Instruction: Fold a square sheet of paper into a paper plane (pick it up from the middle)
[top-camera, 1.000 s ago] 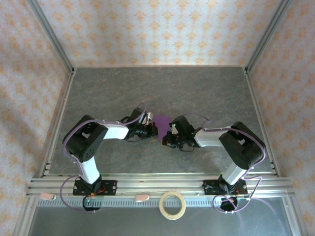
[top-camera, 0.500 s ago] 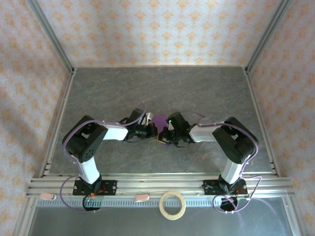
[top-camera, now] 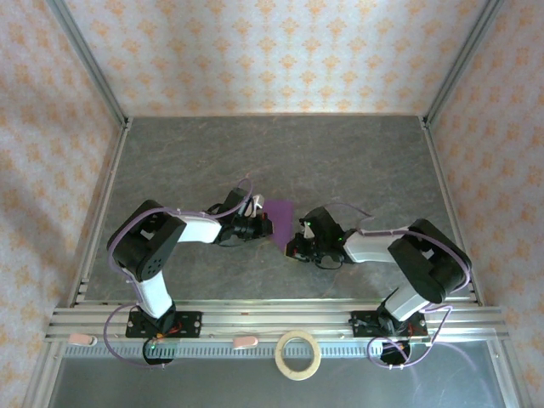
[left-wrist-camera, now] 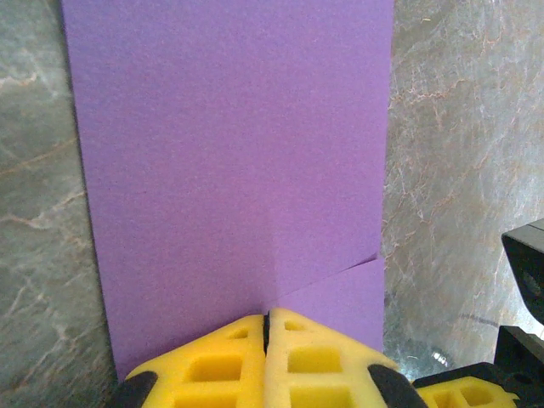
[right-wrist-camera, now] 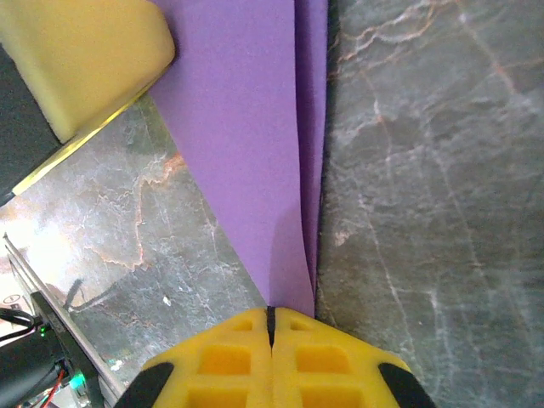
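The left gripper (top-camera: pixel 263 226) is closed, its yellow pads (left-wrist-camera: pixel 217 374) pressed together on the near edge of the sheet of paper (top-camera: pixel 279 212), which is held at the middle of the table (top-camera: pixel 357 161) between the two arms. In the left wrist view the sheet is seen as a purple rectangle running away from the pads, with a slanted crease and a small flap near its lower right corner. In the right wrist view two layers are shown lying one upon the other, so at least one fold is judged to be made. The right gripper (top-camera: pixel 294 247) is likewise closed, and the layered end of the sheet is clamped between its pads (right-wrist-camera: pixel 319 361). The sheet narrows to a point at the right gripper, but no central ridge or wings are formed yet; the task is therefore judged to be at an early stage, with most folds left to do. The table is covered in a grey marbled surface. An aluminium rail (top-camera: pixel 255 323) is fitted along the near edge, and a tan tape ring (top-camera: pixel 298 354) is placed just in front of it. The cell is enclosed by walls (top-camera: pixel 280 51) papered in a pale orange pattern and framed by metal posts (top-camera: pixel 85 59).
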